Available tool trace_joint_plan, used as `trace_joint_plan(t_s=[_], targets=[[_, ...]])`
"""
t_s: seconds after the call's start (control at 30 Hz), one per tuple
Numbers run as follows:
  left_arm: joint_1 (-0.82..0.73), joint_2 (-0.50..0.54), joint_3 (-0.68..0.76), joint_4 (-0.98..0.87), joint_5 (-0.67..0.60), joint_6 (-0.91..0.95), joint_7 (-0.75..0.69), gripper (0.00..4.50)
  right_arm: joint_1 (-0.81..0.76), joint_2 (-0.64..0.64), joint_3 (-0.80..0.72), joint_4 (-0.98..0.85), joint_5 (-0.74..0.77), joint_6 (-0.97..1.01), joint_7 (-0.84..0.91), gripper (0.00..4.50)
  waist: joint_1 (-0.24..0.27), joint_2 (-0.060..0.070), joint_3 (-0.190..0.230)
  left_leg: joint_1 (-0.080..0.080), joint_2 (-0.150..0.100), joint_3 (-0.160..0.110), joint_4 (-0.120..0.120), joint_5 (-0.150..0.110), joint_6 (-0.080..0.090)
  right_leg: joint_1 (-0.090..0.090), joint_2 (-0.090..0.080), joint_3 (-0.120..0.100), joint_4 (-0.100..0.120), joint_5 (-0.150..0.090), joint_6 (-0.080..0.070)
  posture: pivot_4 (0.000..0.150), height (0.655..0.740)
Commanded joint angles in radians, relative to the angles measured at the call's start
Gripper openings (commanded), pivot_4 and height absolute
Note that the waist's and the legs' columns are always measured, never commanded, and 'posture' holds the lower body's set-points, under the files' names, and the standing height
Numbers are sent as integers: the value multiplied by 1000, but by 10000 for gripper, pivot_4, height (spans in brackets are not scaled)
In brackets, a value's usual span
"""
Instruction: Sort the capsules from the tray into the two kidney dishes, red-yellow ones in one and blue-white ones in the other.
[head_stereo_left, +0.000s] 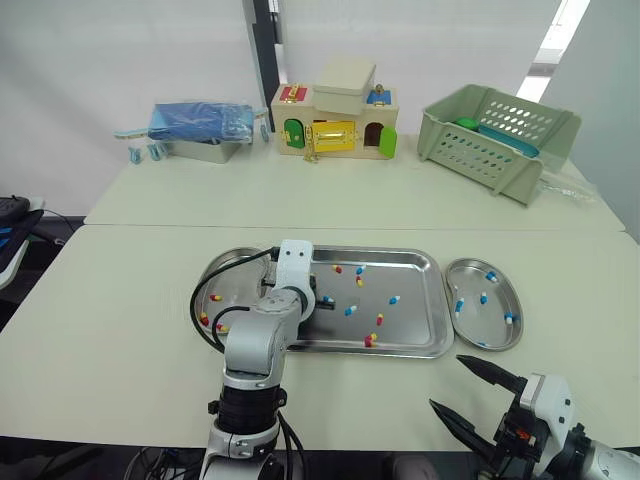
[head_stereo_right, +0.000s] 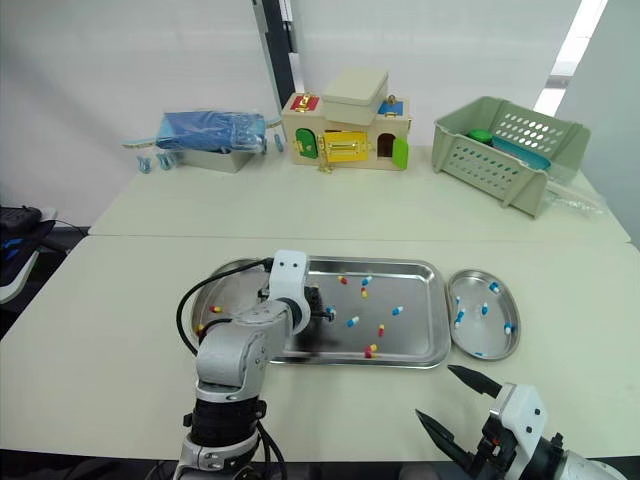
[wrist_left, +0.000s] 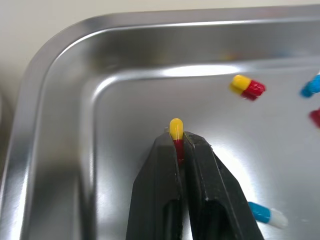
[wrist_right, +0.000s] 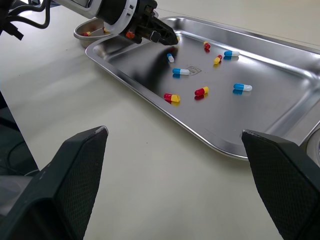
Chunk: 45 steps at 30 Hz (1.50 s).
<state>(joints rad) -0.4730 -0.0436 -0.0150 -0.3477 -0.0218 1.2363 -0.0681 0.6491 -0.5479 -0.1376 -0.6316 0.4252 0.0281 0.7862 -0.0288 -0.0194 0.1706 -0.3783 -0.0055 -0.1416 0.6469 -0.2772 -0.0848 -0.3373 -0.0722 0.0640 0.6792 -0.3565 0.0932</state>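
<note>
A steel tray (head_stereo_left: 432, 300) holds several loose capsules, such as a blue-white one (head_stereo_left: 394, 299) and a red-yellow one (head_stereo_left: 369, 340). My left gripper (wrist_left: 177, 137) hangs low over the tray's left end, shut on a red-yellow capsule (wrist_left: 175, 127) with the yellow end sticking out. The left kidney dish (head_stereo_left: 228, 263) holds red-yellow capsules (head_stereo_left: 216, 297). The right kidney dish (head_stereo_left: 497, 325) holds blue-white capsules (head_stereo_left: 483, 297). My right gripper (head_stereo_left: 446, 381) is open and empty near the table's front edge, in front of the tray's right corner.
Along the far side of the table stand a metal box with a blue bag (head_stereo_left: 200, 125), a wooden toy house (head_stereo_left: 335, 120) and a green slotted basket (head_stereo_left: 497, 140). A black cable (head_stereo_left: 200, 300) loops from my left arm over the left dish.
</note>
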Motion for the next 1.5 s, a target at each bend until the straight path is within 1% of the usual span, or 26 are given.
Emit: trace_joint_plan(t_s=[0.03, 0.1, 0.17, 0.27, 0.37, 0.47, 0.6, 0.77, 0.87, 0.93, 1.03, 1.23, 1.27, 1.5], targets=[[-53, 58, 39, -134, -42, 22, -46, 137, -9, -12, -12, -30, 12, -16, 16, 45000, -2, 0, 0, 0, 0, 0, 0, 0, 0, 0, 0, 0, 0, 0, 0, 1500, 7400], [-84, 106, 104, -181, -43, 85, -41, 137, -19, -22, -8, -28, 12, -17, 31, 45000, -3, 1, 0, 1, 0, 0, 0, 0, 0, 0, 0, 0, 0, 0, 0, 1500, 7400], [-104, 132, 160, -211, -37, 138, -25, 137, -30, -29, -9, -23, 14, -14, 39, 45000, -4, 1, 0, 1, 0, 1, -1, 0, 0, 0, 0, 1, 0, 0, 0, 1500, 7400], [-106, 146, 241, -245, -12, 199, 20, 137, -60, -39, -11, -14, 24, 1, 41, 45000, -1, 0, 0, 1, 0, 0, 0, 0, 0, 0, 0, 0, 0, 0, 0, 1500, 7400], [-73, 140, 300, -263, 3, 241, 46, 137, -78, -44, -13, -9, 30, 8, 49, 45000, 0, 0, 0, 0, 0, 0, 0, 0, 0, 0, 0, 0, 0, 0, 0, 1500, 7400], [-26, 132, 325, -281, 7, 275, 54, 137, -83, -48, -14, -1, 35, 7, 55, 45000, 0, 0, 0, 0, 0, 0, 0, 0, -1, 0, 0, 0, -1, 0, 0, 1500, 7400], [33, 131, 322, -279, -5, 265, 47, 137, -91, -50, -7, 13, 35, -2, 66, 45000, 0, -1, 0, 0, 0, 0, 0, 0, -1, 0, 0, 0, 0, 0, 0, 1500, 7400], [41, 124, 335, -261, -11, 260, 51, 137, -100, -47, -6, 41, 29, -19, 84, 45000, 0, -1, 0, 0, 0, 0, 0, 0, -1, 0, 0, 0, 0, 0, 0, 1500, 7400], [43, 124, 337, -257, -14, 260, 52, 8143, -99, -46, -8, 52, 26, -27, 93, 45000, 0, -1, 0, 0, 0, 0, 0, 0, 0, 0, 0, 0, 0, 0, 0, 1500, 7400], [45, 125, 332, -259, -17, 260, 51, 15023, -101, -44, -8, 56, 25, -30, 95, 45000, 0, -1, 0, 0, 0, 0, 0, 0, 0, 0, 0, 0, 0, 0, 0, 1500, 7400], [47, 125, 328, -261, -20, 260, 51, 23918, -103, -43, -6, 59, 22, -31, 95, 45000, 0, -1, 0, 0, 0, 0, 0, 0, -1, 0, 0, 0, 0, 0, 0, 1500, 7400], [46, 122, 324, -259, -27, 265, 51, 43379, -110, -44, -2, 59, 21, -29, 92, 45000, 0, -1, 0, 0, 0, 0, 0, 0, -1, 0, 0, 0, 0, 0, 0, 1500, 7400], [45, 121, 324, -258, -28, 266, 51, 44650, -112, -44, -2, 57, 21, -27, 91, 45000, 0, -1, 0, 0, 0, 0, 0, 0, -1, 0, 0, 0, 0, 0, 0, 1500, 7400], [31, 122, 335, -277, -55, 258, 27, 44650, -118, -47, -3, 48, 26, -14, 85, 45000, 0, -1, 0, 0, 0, 0, 0, 0, -1, 0, 0, 0, 0, 0, 0, 1500, 7400]])
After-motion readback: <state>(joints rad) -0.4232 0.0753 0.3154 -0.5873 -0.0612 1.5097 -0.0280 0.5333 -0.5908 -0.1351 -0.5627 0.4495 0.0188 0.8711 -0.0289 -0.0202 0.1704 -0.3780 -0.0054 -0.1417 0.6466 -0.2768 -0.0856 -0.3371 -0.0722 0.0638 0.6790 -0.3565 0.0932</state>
